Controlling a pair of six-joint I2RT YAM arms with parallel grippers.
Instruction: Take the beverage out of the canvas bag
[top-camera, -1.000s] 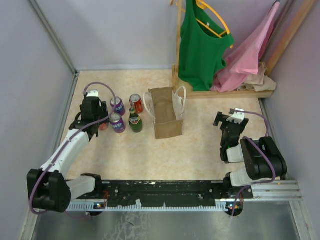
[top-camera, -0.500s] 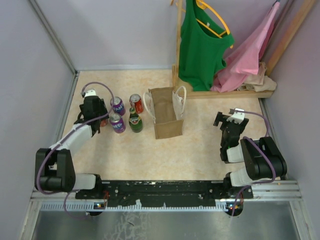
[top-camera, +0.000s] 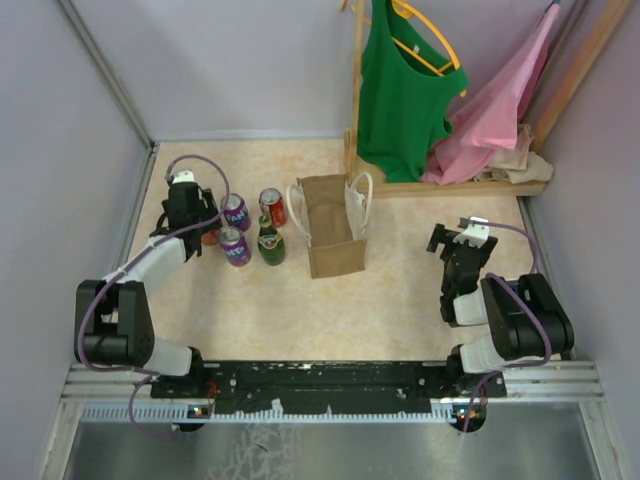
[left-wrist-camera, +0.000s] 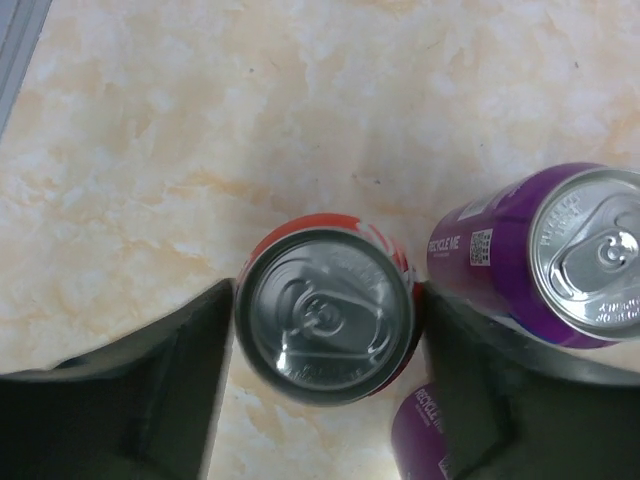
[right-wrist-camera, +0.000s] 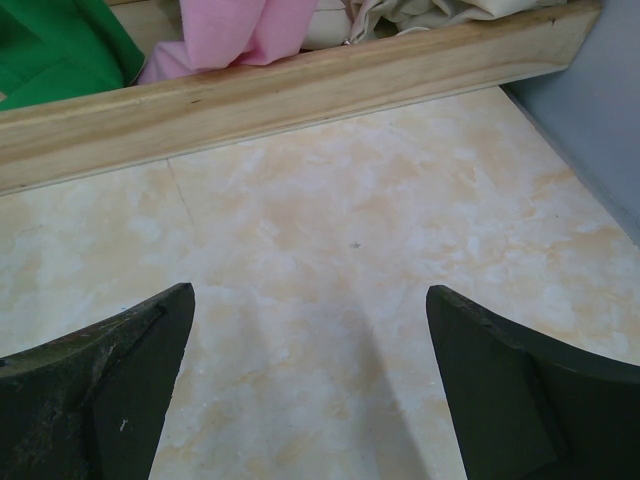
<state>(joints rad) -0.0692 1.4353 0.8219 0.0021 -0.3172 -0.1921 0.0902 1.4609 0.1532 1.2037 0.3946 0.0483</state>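
The tan canvas bag (top-camera: 330, 225) stands upright mid-table with its white rope handles. My left gripper (top-camera: 192, 218) is at the far left, fingers pointing down and open around a red can (left-wrist-camera: 325, 315), which also shows in the top view (top-camera: 210, 237). Its fingers (left-wrist-camera: 150, 400) are on both sides of the can, seen from above. Two purple cans (top-camera: 236, 212) (top-camera: 236, 246) stand just right of it; both of them show in the left wrist view (left-wrist-camera: 560, 255). My right gripper (top-camera: 460, 240) (right-wrist-camera: 310, 380) is open and empty over bare table at the right.
Another red can (top-camera: 272, 207) and a green bottle (top-camera: 270, 240) stand left of the bag. A wooden rack (top-camera: 450, 185) with green and pink clothes is at the back right; its base beam (right-wrist-camera: 300, 90) lies ahead of my right gripper. Grey walls enclose the table.
My left arm has folded back and its gripper has shifted slightly toward the back. The right arm has not moved.
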